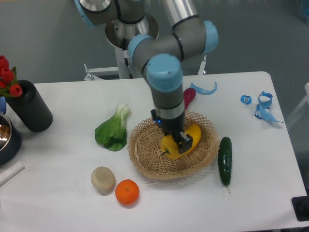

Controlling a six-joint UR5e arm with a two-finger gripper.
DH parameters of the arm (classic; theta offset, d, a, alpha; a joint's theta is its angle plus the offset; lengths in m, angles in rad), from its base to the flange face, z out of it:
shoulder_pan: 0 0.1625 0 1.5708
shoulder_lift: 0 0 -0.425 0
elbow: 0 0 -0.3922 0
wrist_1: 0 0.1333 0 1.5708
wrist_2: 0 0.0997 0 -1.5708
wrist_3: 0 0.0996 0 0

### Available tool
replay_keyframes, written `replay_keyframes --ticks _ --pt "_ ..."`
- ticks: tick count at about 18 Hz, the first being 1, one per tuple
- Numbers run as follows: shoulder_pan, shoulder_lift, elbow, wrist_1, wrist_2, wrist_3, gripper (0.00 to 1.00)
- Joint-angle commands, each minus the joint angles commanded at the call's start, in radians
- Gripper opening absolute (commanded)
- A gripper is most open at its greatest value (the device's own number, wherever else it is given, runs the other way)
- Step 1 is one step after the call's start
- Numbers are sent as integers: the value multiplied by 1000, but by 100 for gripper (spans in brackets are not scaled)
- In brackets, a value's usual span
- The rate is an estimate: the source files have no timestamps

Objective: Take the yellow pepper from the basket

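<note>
Yellow pepper (171,146) in jaws (above basket (145,153))

bowl (6,137) (left edge) cut off, tulips (7,77) cropped

Basket (145,159) sits mid-table (58,203). Gripper (176,143) is over its middle, clamped on the pepper (170,146), which is held above the basket floor. The elongated vegetable (194,134) lies in the basket right behind the pepper, touching or nearly so. Bok choy (112,130) is just left of the basket, cucumber (225,159) just right. Orange (127,192) and a round puck-like item (103,179) are front-left, side by side. Radish-like root (187,98) lies behind the basket. Cylinder vase (29,112) at far left.
</note>
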Motion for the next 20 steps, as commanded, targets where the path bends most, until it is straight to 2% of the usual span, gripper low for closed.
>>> replay_keyframes --ticks 2,6,14,17,20 --pt "32 -5 6 -8 6 -2 22" --pt "120 -3 14 -66 -20 -3 22" --pt "184 -21 52 -66 -32 14 22" --pt "244 -37 100 -107 -72 104 22" --pt "296 -46 103 -126 -83 178 22"
